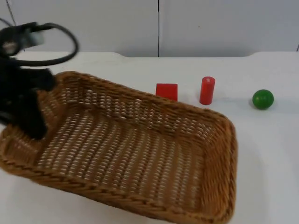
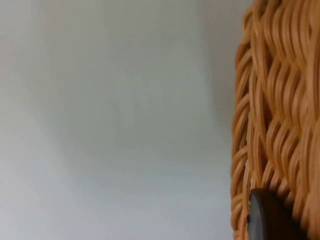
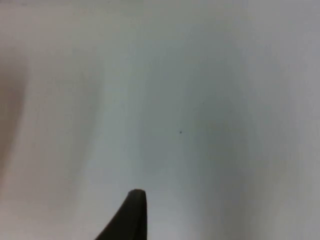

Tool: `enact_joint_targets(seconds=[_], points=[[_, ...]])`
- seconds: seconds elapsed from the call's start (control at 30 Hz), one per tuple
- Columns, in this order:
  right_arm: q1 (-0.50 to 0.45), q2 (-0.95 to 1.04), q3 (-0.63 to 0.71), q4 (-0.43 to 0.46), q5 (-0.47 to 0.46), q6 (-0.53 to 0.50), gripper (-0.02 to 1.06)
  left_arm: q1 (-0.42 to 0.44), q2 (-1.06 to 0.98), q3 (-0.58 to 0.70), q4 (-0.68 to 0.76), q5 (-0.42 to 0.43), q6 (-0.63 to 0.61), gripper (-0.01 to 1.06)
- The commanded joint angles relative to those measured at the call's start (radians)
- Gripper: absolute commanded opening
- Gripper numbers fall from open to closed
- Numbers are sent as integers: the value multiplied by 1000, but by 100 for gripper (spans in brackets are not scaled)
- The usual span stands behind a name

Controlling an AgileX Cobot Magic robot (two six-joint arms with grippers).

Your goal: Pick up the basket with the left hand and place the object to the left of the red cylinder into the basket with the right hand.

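The woven wicker basket takes up the near left of the top view, tilted, with its left end raised. My left gripper is shut on the basket's left rim, and the wicker wall presses against its black fingertip. Behind the basket's far rim stands a red cube. The upright red cylinder is just to the right of the cube. My right gripper waits over bare white table, away from the objects.
A green ball lies to the right of the cylinder. The white table runs back to the grey partition wall. The basket's right corner reaches close to the cube and cylinder.
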State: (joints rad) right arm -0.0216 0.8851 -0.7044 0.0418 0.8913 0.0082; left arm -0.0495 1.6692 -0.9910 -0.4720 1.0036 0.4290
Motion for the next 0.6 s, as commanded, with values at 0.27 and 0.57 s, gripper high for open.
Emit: enact_joint_targets(seconds=[0.27, 0.57], points=[[-4, -6, 1, 151, -21, -146, 105, 288, -46, 205, -230, 1, 265, 0], [-4, 19, -33, 215, 20, -211, 105, 311, -46, 205, -290, 37, 336, 0]])
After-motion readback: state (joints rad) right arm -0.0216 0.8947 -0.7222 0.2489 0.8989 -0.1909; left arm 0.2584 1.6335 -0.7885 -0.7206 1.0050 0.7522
